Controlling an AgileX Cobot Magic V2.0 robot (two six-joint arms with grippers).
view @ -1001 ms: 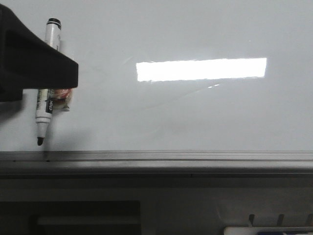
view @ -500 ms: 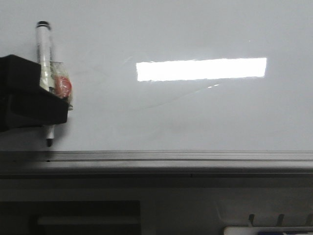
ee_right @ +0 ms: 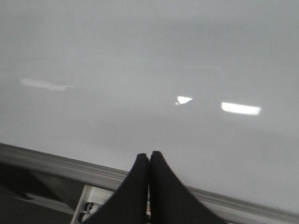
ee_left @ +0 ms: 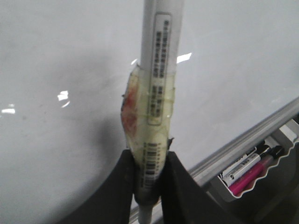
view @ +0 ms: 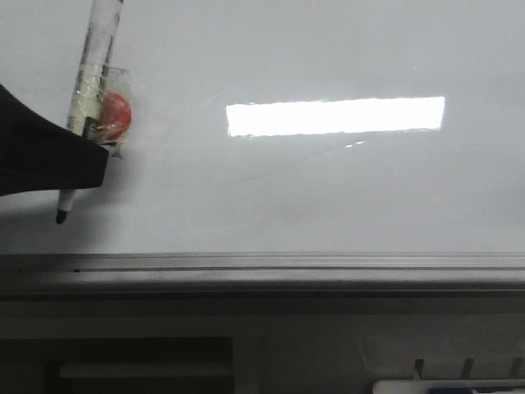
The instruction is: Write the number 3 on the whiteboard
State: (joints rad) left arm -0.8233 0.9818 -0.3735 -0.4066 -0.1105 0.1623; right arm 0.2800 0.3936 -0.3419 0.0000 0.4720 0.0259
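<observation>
Clamped on the tilted marker pen (view: pixel 96 78), the left gripper (ee_left: pixel 148 179) risked a skewed stroke low on the blank whiteboard (view: pixel 328 197) beside its edge rail (view: pixel 287 264), while the right gripper (ee_right: pixel 149 161) sat pinched on nothing.

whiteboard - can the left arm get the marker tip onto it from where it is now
Probably yes: the left gripper grips the marker with its tip pointed down near the whiteboard, and nothing lies between them. Whether the tip touches is unclear.

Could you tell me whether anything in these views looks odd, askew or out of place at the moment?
One thing stands out: the marker pen held in the left tool has a lump of clear tape with something red under it wrapped around its barrel, and it leans tilted rather than upright. The whiteboard shows only faint smudges, no 3.
</observation>
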